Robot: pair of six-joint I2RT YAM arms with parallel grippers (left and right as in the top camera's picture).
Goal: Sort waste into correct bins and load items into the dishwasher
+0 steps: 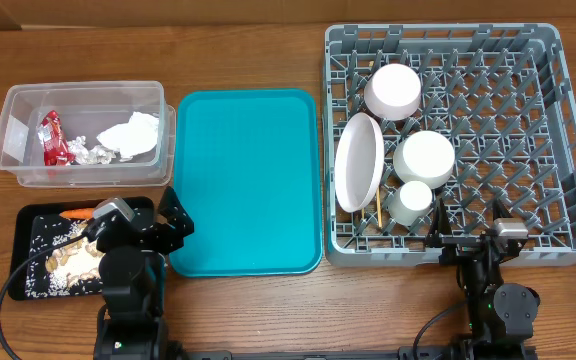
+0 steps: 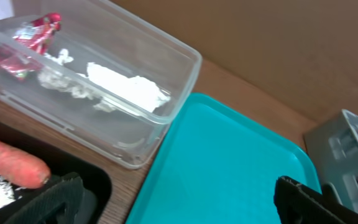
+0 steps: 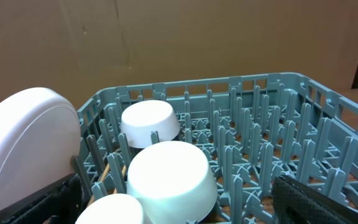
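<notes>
The task looks finished. Napkin (image 1: 130,134), red wrapper (image 1: 51,138) and foil (image 1: 88,151) lie in the clear tub (image 1: 83,89). Carrot (image 1: 76,213) and rice scraps (image 1: 66,260) lie in the black tray (image 1: 26,212). Plate (image 1: 358,162), bowls (image 1: 424,157), cup (image 1: 411,200) and chopsticks (image 1: 379,206) stand in the dish rack (image 1: 571,150). The teal tray (image 1: 243,180) is bare. The left jaws and right jaws gape wide, empty.

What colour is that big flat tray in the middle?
The tray is teal; overhead view shows it best.

Wooden table (image 1: 268,320) (evenly lit), with perhaps a brown cardboard backdrop (image 3: 166,37) behind.
</notes>
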